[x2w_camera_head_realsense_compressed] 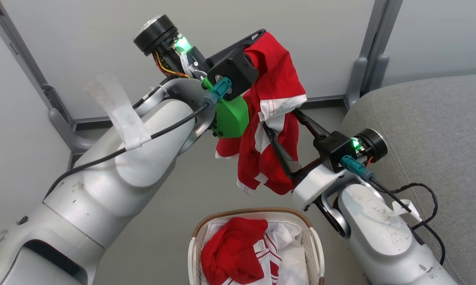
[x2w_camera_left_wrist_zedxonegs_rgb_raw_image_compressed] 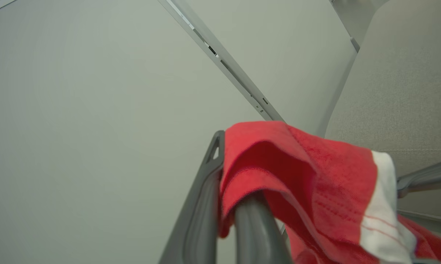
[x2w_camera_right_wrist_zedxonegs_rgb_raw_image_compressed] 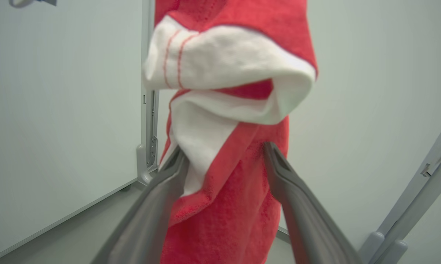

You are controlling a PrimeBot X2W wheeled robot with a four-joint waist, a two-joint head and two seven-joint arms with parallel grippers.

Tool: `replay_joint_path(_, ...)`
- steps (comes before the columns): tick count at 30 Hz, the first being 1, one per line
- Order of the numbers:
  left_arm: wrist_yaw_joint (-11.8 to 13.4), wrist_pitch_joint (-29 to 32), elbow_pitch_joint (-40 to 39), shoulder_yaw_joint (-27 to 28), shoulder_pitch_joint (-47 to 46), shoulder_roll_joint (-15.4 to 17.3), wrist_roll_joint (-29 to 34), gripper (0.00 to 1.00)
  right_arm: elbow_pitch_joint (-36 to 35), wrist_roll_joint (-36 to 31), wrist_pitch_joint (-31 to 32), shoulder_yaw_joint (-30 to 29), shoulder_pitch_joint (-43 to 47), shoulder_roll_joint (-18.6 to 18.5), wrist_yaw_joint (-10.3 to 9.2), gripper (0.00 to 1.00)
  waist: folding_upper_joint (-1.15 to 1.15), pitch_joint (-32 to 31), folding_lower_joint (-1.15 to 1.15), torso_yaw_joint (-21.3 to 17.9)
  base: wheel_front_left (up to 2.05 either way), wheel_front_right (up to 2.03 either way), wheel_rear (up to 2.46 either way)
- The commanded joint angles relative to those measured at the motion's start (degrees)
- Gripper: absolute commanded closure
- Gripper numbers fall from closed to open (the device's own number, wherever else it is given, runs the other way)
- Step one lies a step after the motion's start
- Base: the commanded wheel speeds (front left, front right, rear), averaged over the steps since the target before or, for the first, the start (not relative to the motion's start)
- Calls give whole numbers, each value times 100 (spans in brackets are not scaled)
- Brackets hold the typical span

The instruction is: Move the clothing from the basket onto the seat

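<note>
Left gripper (x2w_camera_head_realsense_compressed: pixel 257 39) is pinching the red garment (x2w_camera_head_realsense_compressed: pixel 277 71); right gripper (x2w_camera_right_wrist_zedxonegs_rgb_raw_image_compressed: pixel 224 148), spread wide, is straddling it, risking a snag short of the sofa (x2w_camera_head_realsense_compressed: pixel 432 118).

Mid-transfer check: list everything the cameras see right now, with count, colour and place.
held garment: one, red with white panels, hanging in the air from the left gripper
clothing in the basket: heap, count unclear, red and white
basket: one, white with brown rim, on the floor, bottom centre of the head view
sofa: one, grey, right of the basket
wall panels: pale, behind
posts: grey, between the panels
floor: grey
left gripper: dark, raised, shut on the held garment
right gripper: dark, open, fingers either side of the hanging cloth
arms: two, silver-white
</note>
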Motion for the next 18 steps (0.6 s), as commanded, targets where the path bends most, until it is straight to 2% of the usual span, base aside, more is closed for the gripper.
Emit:
replay_joint_path(1, 16, -49, -53, -31, 89, -9, -55, 100, 108, 20, -27, 14, -68, -21, -6, 0, 0, -46, 0, 87, 0, 0, 0)
replay_joint_path(2, 14, -61, -78, -56, 114, -17, -75, 100, 204, 59, -28, 42, -109, -21, -6, 11, 0, -58, 0, 108, 0, 0, 0)
replay_joint_path(3, 15, -82, -99, -73, 128, -20, -86, 100, 283, 87, -27, 71, -151, -20, -5, 51, 0, -65, 0, 123, 0, 0, 0)
replay_joint_path(4, 15, -117, -131, -100, 141, -24, -104, 100, 399, 117, -27, 134, -204, -20, -5, 72, 0, -75, 0, 142, 0, 0, 0)
replay_joint_path(5, 15, -125, -155, -114, 152, -27, -118, 100, 455, 150, -28, 163, -252, -20, -6, 100, 0, -82, 0, 155, 0, 0, 0)
replay_joint_path(16, 125, -291, -195, -36, 425, 133, -329, 100, 544, 269, -28, 227, -432, -21, -6, 100, 0, -72, 0, 153, 0, 0, 0)
replay_joint_path(18, 129, -330, -163, 3, 541, 172, -453, 75, 535, 256, -28, 184, -403, -23, -6, 100, 0, -61, 0, 137, 0, 0, 0)
